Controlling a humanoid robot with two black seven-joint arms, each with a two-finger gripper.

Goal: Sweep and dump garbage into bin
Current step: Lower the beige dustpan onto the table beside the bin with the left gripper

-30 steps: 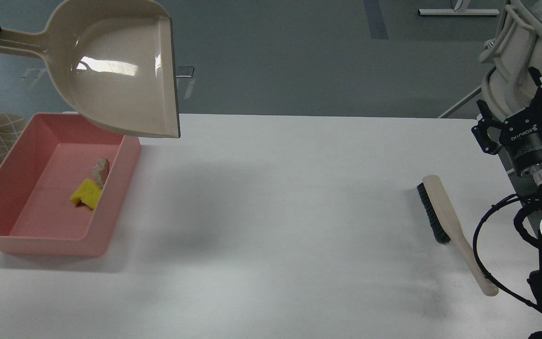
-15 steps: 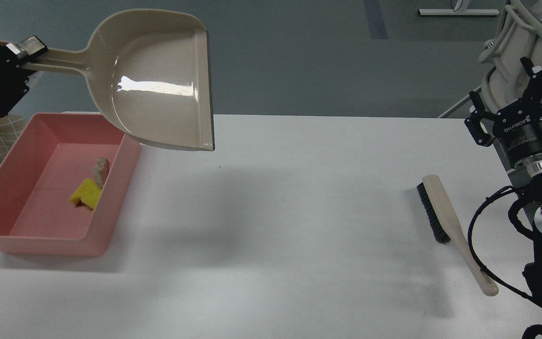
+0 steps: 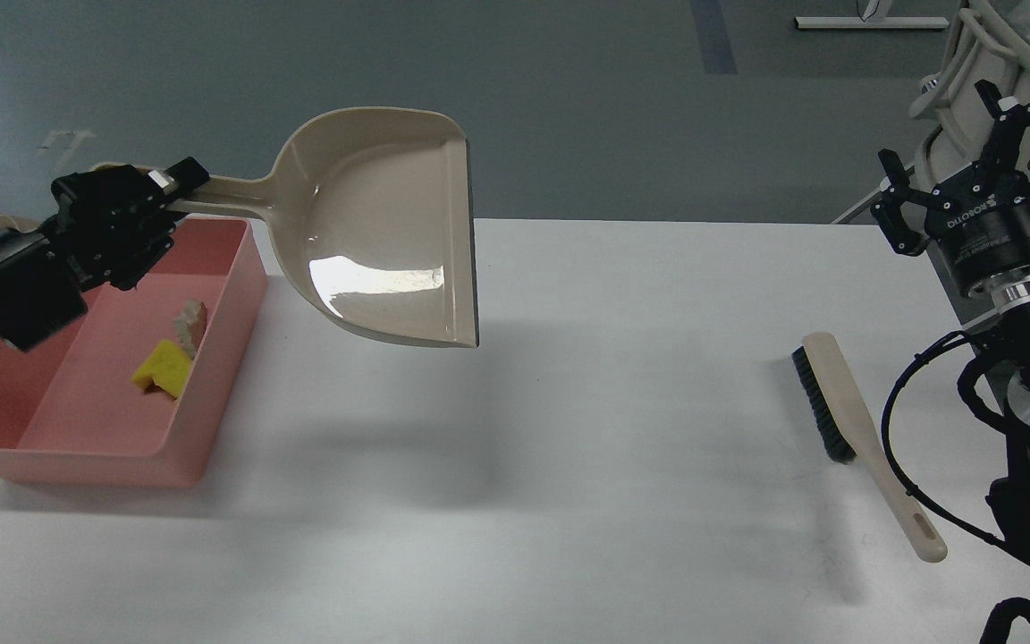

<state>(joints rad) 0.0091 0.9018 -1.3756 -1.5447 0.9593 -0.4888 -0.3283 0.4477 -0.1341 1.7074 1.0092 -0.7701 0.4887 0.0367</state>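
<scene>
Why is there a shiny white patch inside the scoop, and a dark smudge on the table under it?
Head view: the patch is glare, light bouncing off the glossy dustpan. The smudge is its soft shadow on the table, blurry-edged because the pan is held up in the air by the left gripper.

Count of things on and over the worktop [image 3: 569, 501]

One pink bin [image 3: 238, 358] holding two scraps of garbage [image 3: 173, 353]; one dustpan [image 3: 381, 228]; one brush [image 3: 855, 420]; two pincers.
</scene>
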